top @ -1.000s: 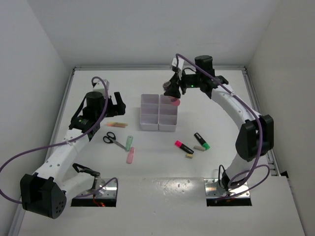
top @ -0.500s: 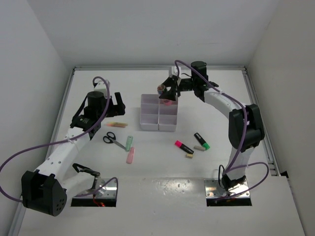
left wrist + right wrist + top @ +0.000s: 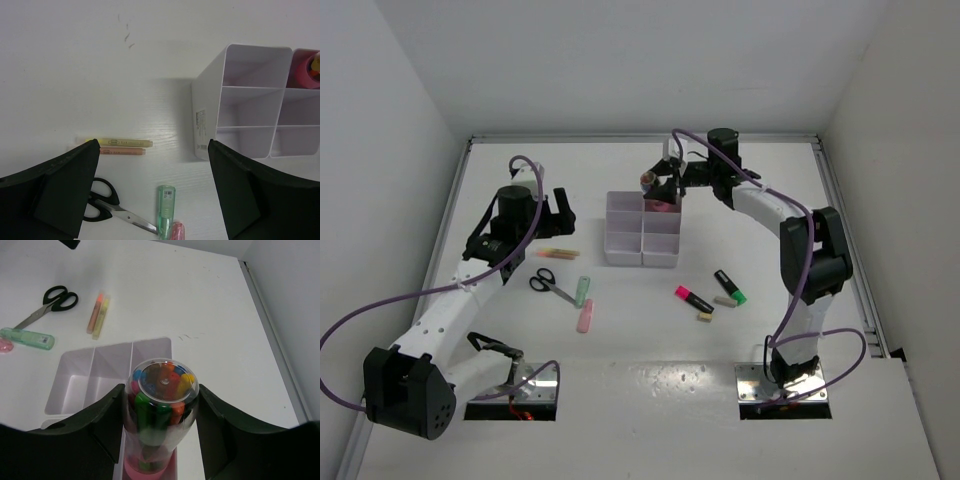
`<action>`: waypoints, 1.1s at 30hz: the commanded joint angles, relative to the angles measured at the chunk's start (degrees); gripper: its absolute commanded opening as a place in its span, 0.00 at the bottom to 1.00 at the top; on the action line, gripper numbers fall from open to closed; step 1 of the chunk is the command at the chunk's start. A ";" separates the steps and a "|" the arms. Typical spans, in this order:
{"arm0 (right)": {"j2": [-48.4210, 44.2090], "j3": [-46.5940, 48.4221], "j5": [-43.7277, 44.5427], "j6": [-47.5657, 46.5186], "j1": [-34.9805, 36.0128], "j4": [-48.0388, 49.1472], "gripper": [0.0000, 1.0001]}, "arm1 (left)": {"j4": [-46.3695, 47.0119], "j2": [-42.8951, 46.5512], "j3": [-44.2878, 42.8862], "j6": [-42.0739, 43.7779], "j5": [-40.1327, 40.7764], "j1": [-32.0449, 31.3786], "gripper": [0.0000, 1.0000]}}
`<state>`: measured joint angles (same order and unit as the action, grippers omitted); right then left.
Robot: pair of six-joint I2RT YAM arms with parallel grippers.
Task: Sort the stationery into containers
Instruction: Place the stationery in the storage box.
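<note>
Left tool (image 3: pixel 150 192) hangs wide open and empty, unmoved over the desk (image 3: pixel 75 75), above the yellow and orange sticks (image 3: pixel 122 146) and beside the tray (image 3: pixel 202 117). The change is on the right: the right tool (image 3: pixel 162 415) has swung in over the tray's far right-hand compartment, so the clear tube of coloured pens (image 3: pixel 161 385) now has its pink base down inside that cell. Its jaws stand about half apart, pressed on the tube's sides. The placing looks nearly done, with only the release left, while the scissors (image 3: pixel 102 202) and highlighters (image 3: pixel 694 299) wait unsorted.
</note>
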<state>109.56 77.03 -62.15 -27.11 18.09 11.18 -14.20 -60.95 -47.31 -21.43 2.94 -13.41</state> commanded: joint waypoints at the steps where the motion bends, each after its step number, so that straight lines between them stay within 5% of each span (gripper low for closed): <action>1: -0.31 -1.27 -1.14 -3.64 -0.33 3.94 0.01 | 1.01 0.13 -2.26 0.60 -0.65 0.14 0.96; 9: -1.89 -5.58 -0.08 -5.76 -0.86 3.15 0.17 | 1.01 0.13 -2.26 0.60 -0.65 0.14 0.96; 13: -2.42 -6.72 0.97 -5.76 -0.86 3.15 0.37 | 1.01 0.13 -2.26 0.60 -0.65 0.14 0.96; 21: -3.56 -7.25 2.12 -5.76 -0.86 2.62 0.50 | 1.01 0.13 -2.26 0.60 0.39 0.14 0.96; 23: -3.56 -7.25 2.65 -5.76 -0.86 2.10 0.63 | 1.01 0.13 -2.26 0.60 0.40 0.14 0.96; 33: -5.84 -5.58 4.85 -1.37 -0.86 2.17 0.75 | 0.49 0.13 -2.26 1.13 0.93 0.14 0.96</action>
<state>107.26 69.93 -56.34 -30.89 17.02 11.42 -14.50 -60.95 -47.31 -21.17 3.29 -13.41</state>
